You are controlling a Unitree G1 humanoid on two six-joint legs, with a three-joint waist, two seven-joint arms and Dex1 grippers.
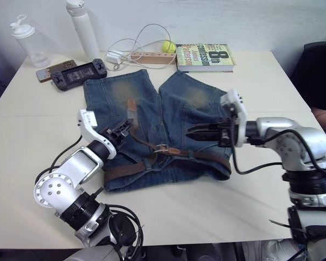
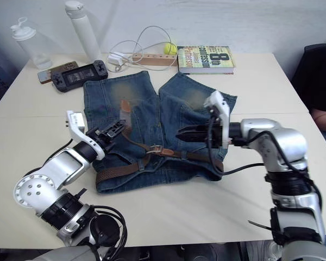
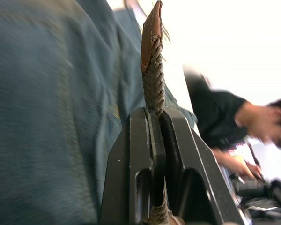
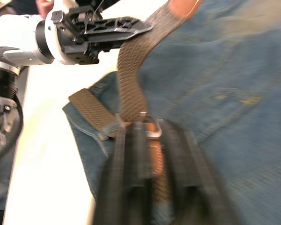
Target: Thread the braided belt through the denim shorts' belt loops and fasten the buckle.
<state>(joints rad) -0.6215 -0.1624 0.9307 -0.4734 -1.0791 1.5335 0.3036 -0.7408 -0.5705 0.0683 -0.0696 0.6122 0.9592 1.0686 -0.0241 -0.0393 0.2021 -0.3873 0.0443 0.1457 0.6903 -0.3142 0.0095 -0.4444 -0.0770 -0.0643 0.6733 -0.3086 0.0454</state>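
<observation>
The denim shorts (image 1: 157, 130) are spread flat mid-bench, waistband toward the robot, with the braided belt (image 1: 131, 169) laid along it and the buckle (image 1: 162, 147) near its middle. The belt's tan-tipped end is pinched between the closed fingers of the left end effector (image 1: 123, 129) and lifted off the denim. The right end effector (image 1: 198, 130) hovers over the right leg — fingers almost together, empty. Behind the shorts a game controller (image 1: 79, 74), two bottles (image 1: 82, 27), a white cable (image 1: 131, 46), a tennis ball (image 1: 169, 46) and a book (image 1: 205, 56) crowd the far edge; bare bench (image 1: 261, 185) is left at both sides and in front.
</observation>
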